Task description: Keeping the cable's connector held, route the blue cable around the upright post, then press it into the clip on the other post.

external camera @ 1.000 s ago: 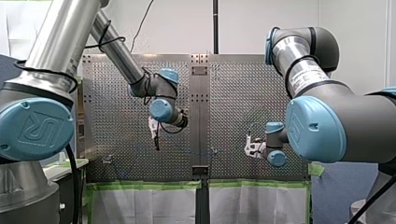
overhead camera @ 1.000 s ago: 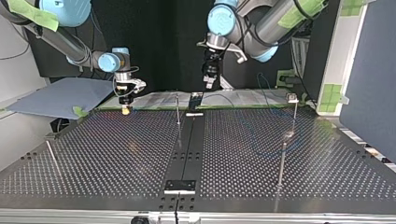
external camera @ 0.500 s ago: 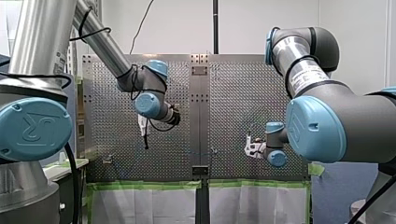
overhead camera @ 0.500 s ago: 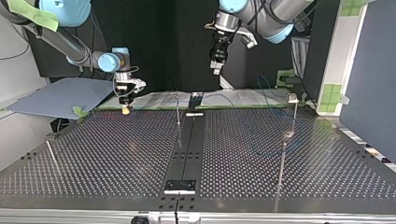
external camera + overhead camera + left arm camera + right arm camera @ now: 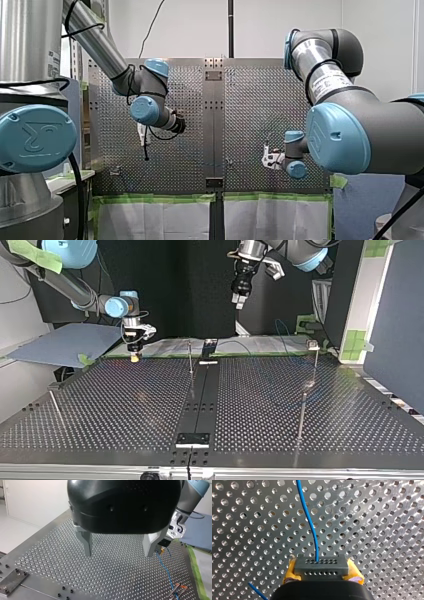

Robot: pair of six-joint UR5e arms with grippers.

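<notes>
Right wrist view: the connector (image 5: pixel 320 567) is clamped by the right gripper (image 5: pixel 322 572) at the table's (image 5: pixel 374 530) edge, anchoring the blue cable (image 5: pixel 308 517), while the left gripper (image 5: pixel 118 553) is held high, spread apart and empty.

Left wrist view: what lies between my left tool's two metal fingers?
Nothing: the left wrist view shows only bare perforated metal table between the open black left tool's fingers.

My right gripper (image 5: pixel 133 356), yellow at its tip, is seen low over the far edge of the table (image 5: pixel 100 405) at the view's left, my left gripper (image 5: pixel 239 299) is seen high above it, and a thin post (image 5: pixel 190 359) is set between them.
</notes>
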